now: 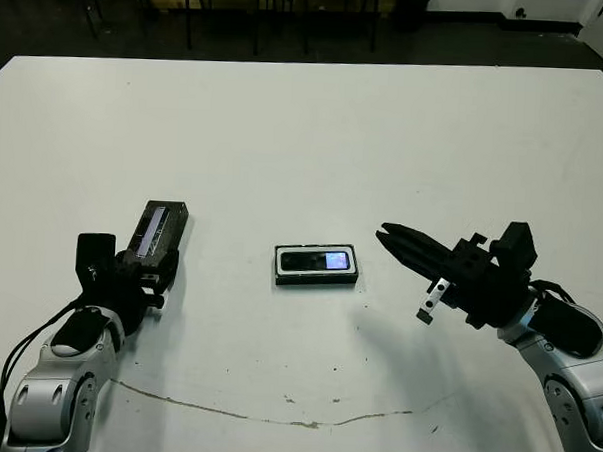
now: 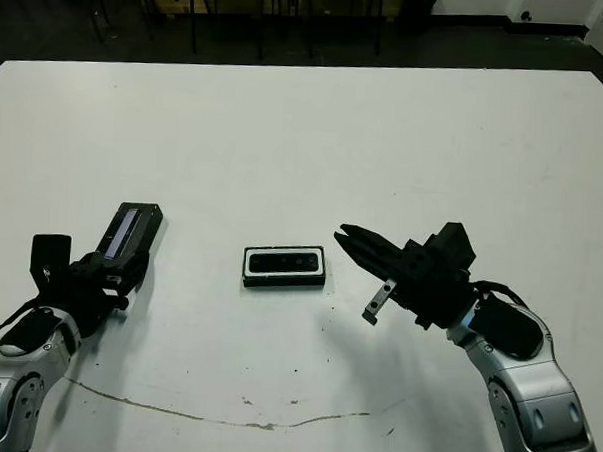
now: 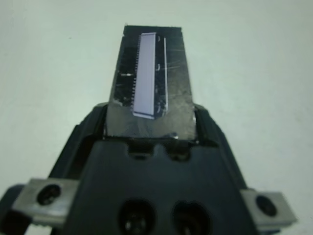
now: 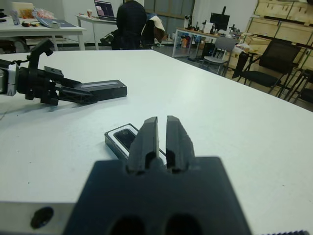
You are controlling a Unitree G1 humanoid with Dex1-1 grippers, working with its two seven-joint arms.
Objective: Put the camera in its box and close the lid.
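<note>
Two things mattered at that moment: the lid (image 1: 158, 230) in my left gripper (image 1: 139, 271), and the box (image 1: 317, 265) lying near the middle of the worktop (image 1: 315, 137) with the camera (image 1: 316, 259) already seated inside its white lining. My left fingers (image 3: 203, 128) were clamped on the near end of the lid, one on each long side, so that most of the slab reached away from me toward the far side. I judged that grip sensible, since it left the far part of the lid free to be laid over the box. The lid was well to the left of the box, so closing was not yet done.

My right gripper (image 1: 401, 242) hung just right of the box, its fingers (image 4: 149, 139) drawn close together with only a thin slit between them, holding nothing and pointing left at the box. I took that as a ready post from which it could steady the box.

From my head views I could read the spacing: lid left, box centre, right gripper beside it. My left wrist view showed the silvery strip along the lid's top and how squarely it sat between my fingers. My right wrist view showed the low box wall side-on, and a person seated beyond the worktop.
</note>
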